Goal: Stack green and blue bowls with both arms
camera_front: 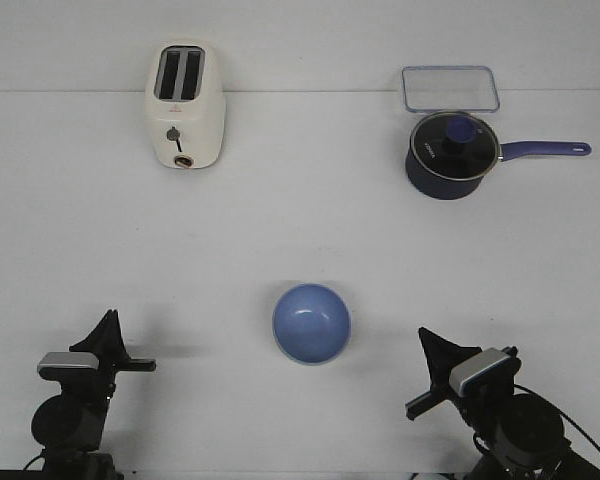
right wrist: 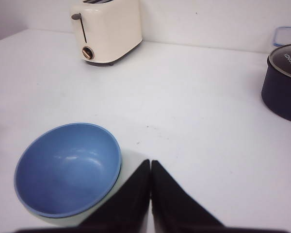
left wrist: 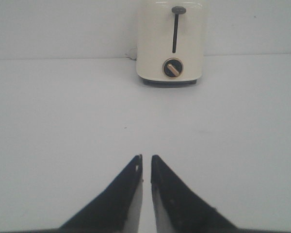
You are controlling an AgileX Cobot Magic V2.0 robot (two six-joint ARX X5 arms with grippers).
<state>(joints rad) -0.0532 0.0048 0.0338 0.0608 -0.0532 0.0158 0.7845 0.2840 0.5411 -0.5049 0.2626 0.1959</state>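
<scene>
The periwinkle blue bowl (camera_front: pixel 311 322) stands upright at the front middle of the table. A thin pale green rim shows under its near edge, so it looks nested in the green bowl (camera_front: pixel 312 363). In the right wrist view the blue bowl (right wrist: pixel 68 167) lies just beside my fingertips, with the green bowl's side (right wrist: pixel 128 159) showing past it. My left gripper (camera_front: pixel 109 318) is at the front left, apart from the bowls; its fingers (left wrist: pixel 146 156) stand almost together and hold nothing. My right gripper (camera_front: pixel 424 335) is at the front right, shut and empty (right wrist: pixel 151 161).
A cream toaster (camera_front: pixel 184 105) stands at the back left and also shows in the left wrist view (left wrist: pixel 170 43). A dark navy saucepan (camera_front: pixel 452 153) with a glass lid and long handle stands at the back right. A clear lidded container (camera_front: pixel 450 88) lies behind it.
</scene>
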